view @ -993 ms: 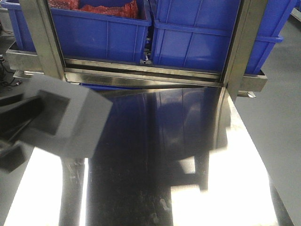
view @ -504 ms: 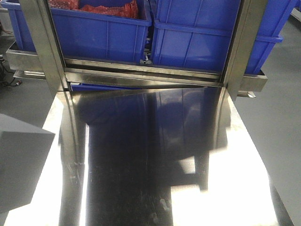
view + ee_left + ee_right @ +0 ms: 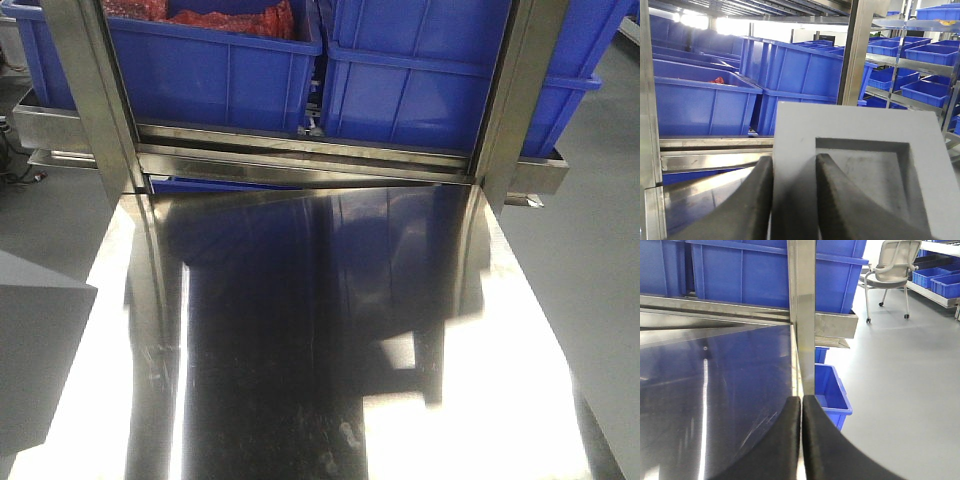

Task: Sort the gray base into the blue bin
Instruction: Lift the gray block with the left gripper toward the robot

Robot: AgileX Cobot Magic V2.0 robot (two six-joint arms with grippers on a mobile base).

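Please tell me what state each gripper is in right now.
Left gripper: closed on the gray base.
Right gripper: closed, holding nothing.

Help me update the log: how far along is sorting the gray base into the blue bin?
Done: the left gripper is shut on the gray base, with one finger inside its recess. In hand: the base is held at the steel table's left edge. Left: carrying it to a blue bin and releasing it. The right gripper is shut and empty.
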